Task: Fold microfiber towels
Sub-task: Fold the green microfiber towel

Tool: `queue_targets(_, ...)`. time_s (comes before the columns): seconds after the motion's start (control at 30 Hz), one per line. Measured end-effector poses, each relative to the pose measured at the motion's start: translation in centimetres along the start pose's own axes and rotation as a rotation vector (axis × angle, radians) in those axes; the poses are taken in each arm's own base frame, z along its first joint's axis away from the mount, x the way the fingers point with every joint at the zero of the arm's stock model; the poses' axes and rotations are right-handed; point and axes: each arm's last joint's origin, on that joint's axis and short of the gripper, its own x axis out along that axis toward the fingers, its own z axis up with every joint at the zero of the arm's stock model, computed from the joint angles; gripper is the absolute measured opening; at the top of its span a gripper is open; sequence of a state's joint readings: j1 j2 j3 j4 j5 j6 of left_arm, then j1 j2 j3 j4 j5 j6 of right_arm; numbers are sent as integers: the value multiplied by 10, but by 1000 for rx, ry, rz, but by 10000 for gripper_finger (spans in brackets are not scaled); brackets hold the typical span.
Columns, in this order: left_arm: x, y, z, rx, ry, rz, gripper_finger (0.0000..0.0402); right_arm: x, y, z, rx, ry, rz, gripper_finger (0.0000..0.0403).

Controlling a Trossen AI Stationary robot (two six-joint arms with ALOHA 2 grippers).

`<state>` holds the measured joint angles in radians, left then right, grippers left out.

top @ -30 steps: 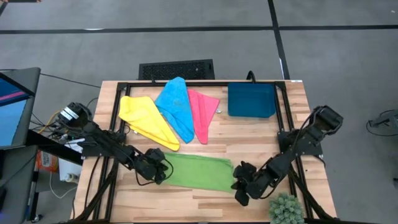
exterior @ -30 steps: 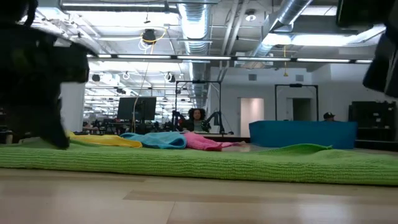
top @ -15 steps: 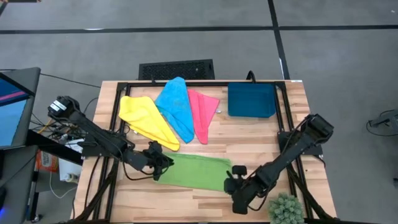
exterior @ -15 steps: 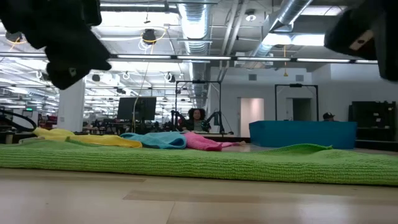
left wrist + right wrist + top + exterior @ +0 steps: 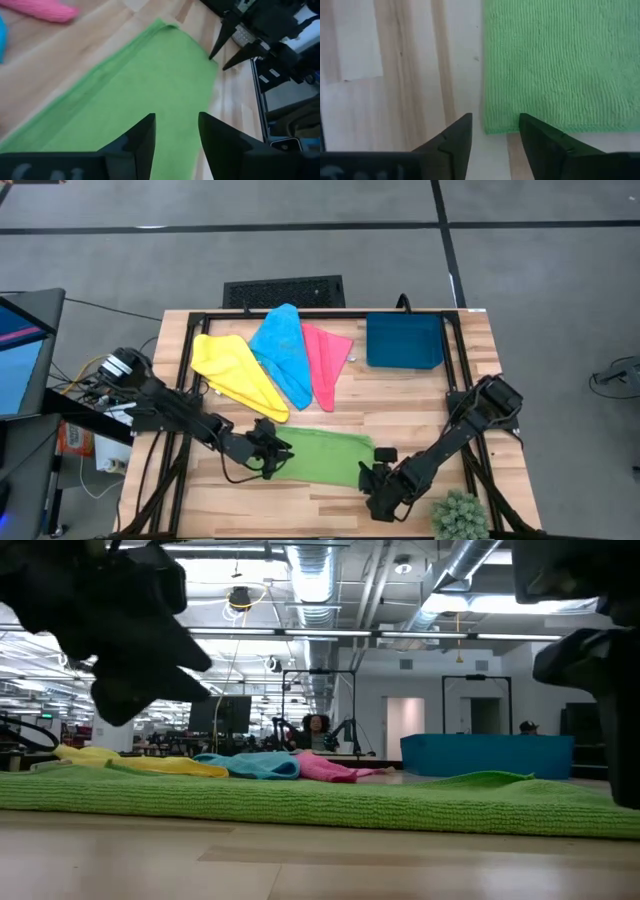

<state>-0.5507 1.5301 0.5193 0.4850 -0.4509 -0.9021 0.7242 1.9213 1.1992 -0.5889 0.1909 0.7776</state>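
I have the green towel point(image 5: 318, 457) lying flat along the near side of the table point(image 5: 420, 395), one pincer at each of its short ends. My right pincer point(image 5: 377, 483) hangs over the near corner at its end, fingers apart and empty — its wrist view shows the corner of the cloth sitting right between the tips. My left pincer point(image 5: 272, 453) is above the opposite end, also parted with nothing in it, though it sits over the cloth itself rather than the edge. To do this well I'd bring both down onto matching corners, pinch only the top layer, then lift evenly so the fold lands square. Farther back lie the yellow towel point(image 5: 236, 373), the sky-blue towel point(image 5: 283, 352) and the pink towel point(image 5: 325, 360), overlapping, with the dark blue tray point(image 5: 404, 341) beside them
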Motion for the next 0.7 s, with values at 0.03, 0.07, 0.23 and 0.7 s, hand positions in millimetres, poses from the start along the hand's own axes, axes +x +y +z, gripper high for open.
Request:
queue_targets(0.03,4,-4,0,7,1,-1,136,2,1,0,0,-2,-1,179)
queue_targets(0.07,9,-8,1,23,3,-4,132,4,1,0,-1,-1,-5,174)
queue_targets(0.23,37,-31,5,119,41,-36,117,10,0,-2,-10,11,-29,146)
queue_targets(0.7,96,-59,19,365,107,-93,38,9,0,-3,16,27,-27,58)
